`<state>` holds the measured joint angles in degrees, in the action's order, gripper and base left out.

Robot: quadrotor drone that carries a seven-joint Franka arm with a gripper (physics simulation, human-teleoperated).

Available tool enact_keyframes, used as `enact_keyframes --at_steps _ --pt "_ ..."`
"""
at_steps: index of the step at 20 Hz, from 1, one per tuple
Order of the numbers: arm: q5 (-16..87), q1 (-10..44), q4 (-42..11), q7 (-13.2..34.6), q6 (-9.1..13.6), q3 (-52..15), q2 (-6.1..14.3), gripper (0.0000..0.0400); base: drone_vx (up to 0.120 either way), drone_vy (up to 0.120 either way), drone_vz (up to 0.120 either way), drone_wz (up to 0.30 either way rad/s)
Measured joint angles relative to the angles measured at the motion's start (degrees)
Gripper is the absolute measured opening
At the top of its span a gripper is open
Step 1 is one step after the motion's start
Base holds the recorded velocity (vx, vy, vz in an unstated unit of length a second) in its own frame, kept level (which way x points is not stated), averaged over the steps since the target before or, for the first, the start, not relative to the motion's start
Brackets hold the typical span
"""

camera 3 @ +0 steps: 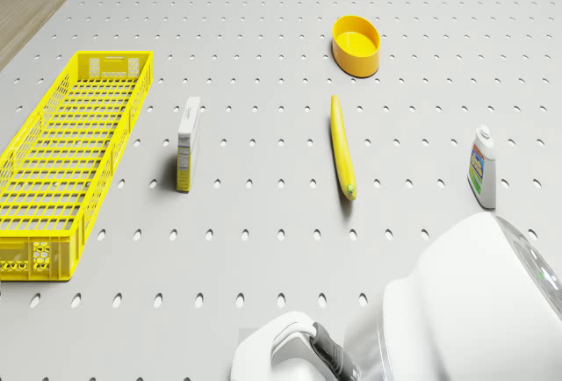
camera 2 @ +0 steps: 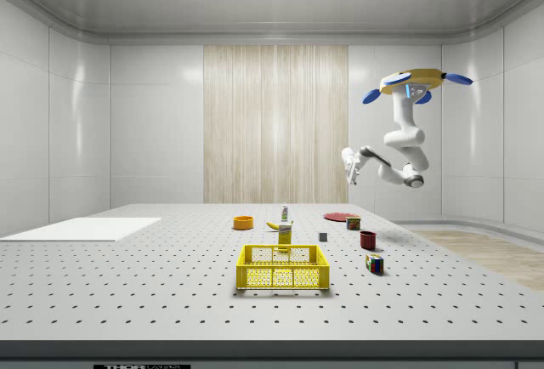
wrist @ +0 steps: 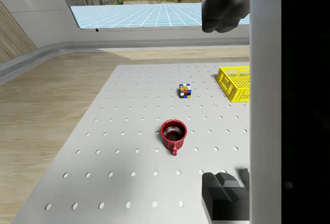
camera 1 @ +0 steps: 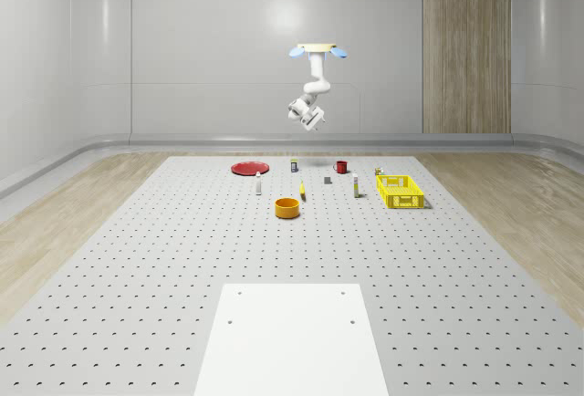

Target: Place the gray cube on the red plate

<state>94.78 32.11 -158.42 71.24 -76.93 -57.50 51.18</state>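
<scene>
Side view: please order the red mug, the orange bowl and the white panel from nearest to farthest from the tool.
The tool hangs under the hovering drone, above the table at the side view's right.
1. Red mug: below the tool, slightly right.
2. Orange bowl: toward the middle.
3. White panel: far left.

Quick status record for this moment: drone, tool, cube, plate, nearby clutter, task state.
drone: hovering high above the table's far end
tool: in the air, well above the table, carrying nothing
gray cube: on the table, untouched
red plate: on the table, bare
nearby: red mug, yellow crate, banana, yellow bowl
task state: cube not yet picked
</scene>
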Motion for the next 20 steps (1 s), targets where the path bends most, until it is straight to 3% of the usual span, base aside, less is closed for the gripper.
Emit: enact_keyframes --at_steps 5,9,14,20 --pt "13.41 13.54 -5.7 9.48 6.27 -7.8 3.51 0.04 0.12 0.0 -0.12 0.0" --pt "17.33 20.1 -7.01 13.78 9.05 -11.01 5.81 0.04 0.12 0.0 -0.11 0.0" --pt "18.77 24.43 -7.46 16.68 10.15 -13.14 8.07 0.04 0.12 0.104 0.0 0.0" --pt "18.64 26.88 -7.5 18.48 9.66 -14.53 10.27 0.04 0.12 0.12 -0.12 0.0"
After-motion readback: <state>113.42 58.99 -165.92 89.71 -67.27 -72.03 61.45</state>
